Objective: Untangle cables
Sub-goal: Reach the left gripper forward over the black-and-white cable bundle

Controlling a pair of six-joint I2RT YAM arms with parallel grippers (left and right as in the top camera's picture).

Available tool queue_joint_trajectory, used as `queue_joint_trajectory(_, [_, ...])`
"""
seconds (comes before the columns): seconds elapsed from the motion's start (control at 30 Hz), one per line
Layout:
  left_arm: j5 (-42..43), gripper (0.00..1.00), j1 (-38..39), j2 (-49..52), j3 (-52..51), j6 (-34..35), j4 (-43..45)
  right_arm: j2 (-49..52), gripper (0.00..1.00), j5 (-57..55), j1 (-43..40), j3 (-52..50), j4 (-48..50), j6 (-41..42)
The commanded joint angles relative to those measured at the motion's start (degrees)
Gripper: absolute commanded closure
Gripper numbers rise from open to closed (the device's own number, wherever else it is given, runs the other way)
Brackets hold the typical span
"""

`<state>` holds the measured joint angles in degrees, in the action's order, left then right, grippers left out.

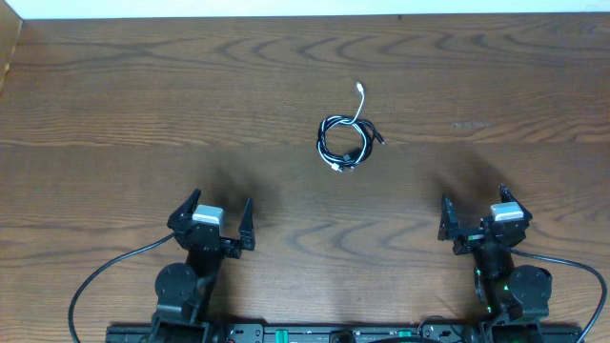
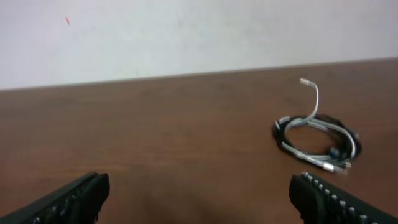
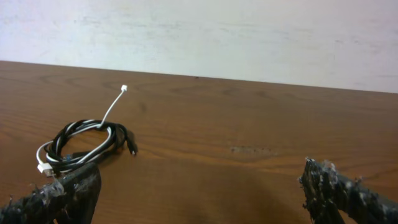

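Showing the two cables (image 1: pixel 324 141) coiled together into one small loop on the wooden tabletop (image 1: pixel 143 95), far from both arms and slightly toward the right arm's side. The white cable (image 1: pixel 357 107) sends one free tail out of the loop toward the far edge, ending in a small white plug (image 1: pixel 359 87). The black cable (image 1: pixel 368 133) forms most of the ring. Where the strands cross, which cord lies on top cannot be told.

The left end effector (image 1: pixel 223 197) and right end effector (image 1: pixel 475 196) sit near the lower edge with fingers wide apart, gripping nothing and well apart from the loop.

Any print on the base rail (image 1: pixel 305 333) is too small to read, and the rail and arm bases are cut off by the frame. In the left wrist view the picture is soft; the loop (image 2: pixel 314 140) lies to the right, and only the fingertips (image 2: pixel 74 196) show. In the right wrist view the loop (image 3: pixel 74 132) lies at left, its near edge partly hidden behind the left finger (image 3: pixel 68 190); a black plug (image 3: pixel 132 151) pokes out at the right.
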<state>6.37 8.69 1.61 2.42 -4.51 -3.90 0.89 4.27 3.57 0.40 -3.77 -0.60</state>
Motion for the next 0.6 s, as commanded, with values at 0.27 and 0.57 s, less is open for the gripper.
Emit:
queue_joint_trajectory(0.27, [6.05, 0.02, 0.09, 23.89, 21.22, 0.02, -8.31, -0.24, 0.01, 0.37, -0.11, -0.09, -0.20, 0.55])
queue_joint_trajectory(0.57, [15.67, 0.02, 1.70, 50.93, 44.44, 0.04, -22.36, -0.24, 0.01, 0.37, -0.11, -0.09, -0.20, 0.57])
